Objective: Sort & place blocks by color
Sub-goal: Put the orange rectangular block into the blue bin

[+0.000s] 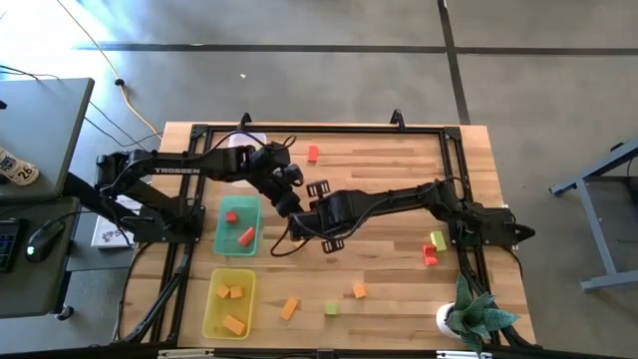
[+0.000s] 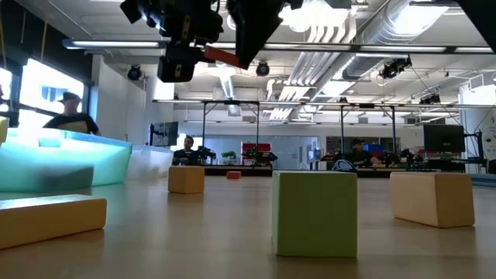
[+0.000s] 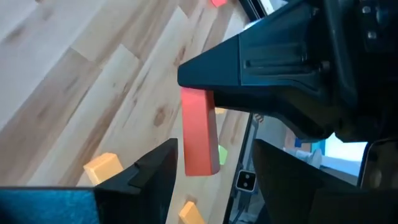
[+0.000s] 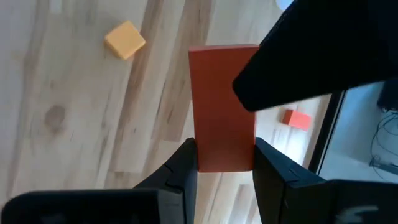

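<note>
Red bar point(image 4: 222, 109) up in the air over the table point(image 1: 399, 259), pinched tight in right end effector point(image 4: 224, 165); left end effector point(image 3: 211, 174) part open, holding nothing, very close; could bump and drop it

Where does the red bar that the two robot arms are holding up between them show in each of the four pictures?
High view: hidden under the two grippers meeting mid-table, beside the green tray.
Low view: the red bar shows near the top, between the dark grippers.
Left wrist view: centre, upright, the left gripper open around it.
Right wrist view: centre, clamped by the right gripper.
Shared landmark: the right gripper gripping the bar.
</note>
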Controlling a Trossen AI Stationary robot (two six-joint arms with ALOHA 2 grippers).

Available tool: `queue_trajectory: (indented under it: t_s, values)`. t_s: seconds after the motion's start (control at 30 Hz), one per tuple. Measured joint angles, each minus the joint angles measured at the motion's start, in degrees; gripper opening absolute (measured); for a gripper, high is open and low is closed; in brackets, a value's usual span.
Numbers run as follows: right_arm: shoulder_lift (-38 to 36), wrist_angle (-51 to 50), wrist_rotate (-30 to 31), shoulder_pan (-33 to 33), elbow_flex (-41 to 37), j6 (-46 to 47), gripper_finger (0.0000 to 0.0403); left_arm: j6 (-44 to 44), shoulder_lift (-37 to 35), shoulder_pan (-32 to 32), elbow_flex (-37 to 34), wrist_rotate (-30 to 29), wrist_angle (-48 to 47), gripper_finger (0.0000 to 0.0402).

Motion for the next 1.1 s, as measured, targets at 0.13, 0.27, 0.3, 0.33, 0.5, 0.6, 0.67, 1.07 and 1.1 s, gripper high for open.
queue_trajectory:
  t_s: [0.13,0.27,0.3,0.33,0.5,0.6,0.67,1.07,1.1]
  values:
    - [0.00,0.00,0.69,-0.78,0.00,-1.66,0.0089,0.22,0.00,1.60,0.00,-0.02,-0.12,0.0195]
    - [0.01,0.00,1.96,-1.74,0.00,-2.57,0.0089,0.61,0.00,2.76,0.00,0.03,-0.15,0.0195]
    - [0.01,0.00,1.90,-2.07,0.00,-2.80,0.0089,0.94,0.00,2.96,0.00,0.01,-0.19,0.0195]
    - [0.01,0.00,1.68,-2.38,0.00,-2.89,0.0089,1.34,0.00,3.28,0.00,0.03,-0.21,0.0195]
    - [-0.06,0.00,1.81,-4.02,0.00,-3.11,0.0089,3.57,0.00,4.87,0.00,-0.13,-0.33,0.0195]
    - [-0.54,0.43,1.75,-5.00,0.00,-3.91,0.0089,4.08,0.00,5.58,0.00,-0.04,-0.65,0.0195]
    - [-1.00,1.01,1.46,-5.56,0.00,-5.25,0.0089,5.23,0.00,6.18,0.02,0.02,-0.61,0.0195]
    - [-2.17,3.76,-1.18,-8.37,-0.07,-9.61,0.0089,5.29,0.22,8.83,0.04,0.94,-0.50,0.0163]
    - [-2.17,3.88,-1.20,-8.57,-0.06,-9.83,0.0089,5.80,0.22,8.83,0.04,1.17,-0.48,0.0151]
